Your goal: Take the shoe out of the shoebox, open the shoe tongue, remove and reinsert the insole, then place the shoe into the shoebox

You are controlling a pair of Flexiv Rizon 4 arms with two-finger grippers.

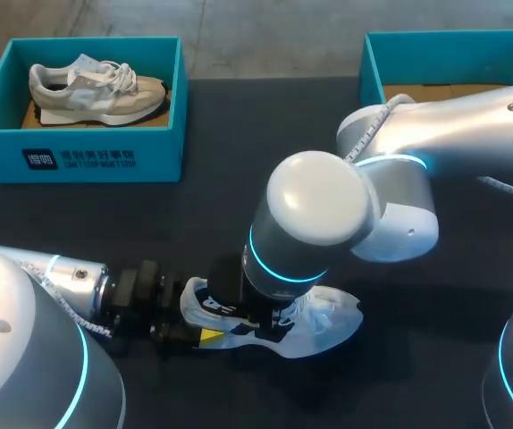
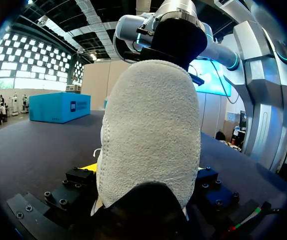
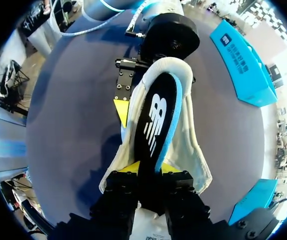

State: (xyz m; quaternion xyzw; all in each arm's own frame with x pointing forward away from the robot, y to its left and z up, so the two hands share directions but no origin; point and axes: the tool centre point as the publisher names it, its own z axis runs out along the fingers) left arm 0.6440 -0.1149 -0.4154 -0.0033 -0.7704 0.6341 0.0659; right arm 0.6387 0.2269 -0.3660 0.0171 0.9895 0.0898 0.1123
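A pale grey shoe point(image 1: 328, 322) lies on the dark table near its front edge. My left gripper point(image 1: 198, 335) holds it at the heel; in the left wrist view the fuzzy heel point(image 2: 148, 135) fills the space between the fingers of this gripper point(image 2: 146, 175). My right arm reaches across from the right, and its gripper point(image 1: 261, 322) points down into the shoe. The right wrist view shows a black insole point(image 3: 156, 125) with a blue edge standing out of the shoe's opening point(image 3: 188, 145). The two yellow tips of the right gripper point(image 3: 149, 169) press on the insole from both sides.
At the back left stands a teal shoebox point(image 1: 78, 156) with a second shoe point(image 1: 96, 89) inside. Another teal box point(image 1: 373, 63) stands at the back right, partly behind my right arm.
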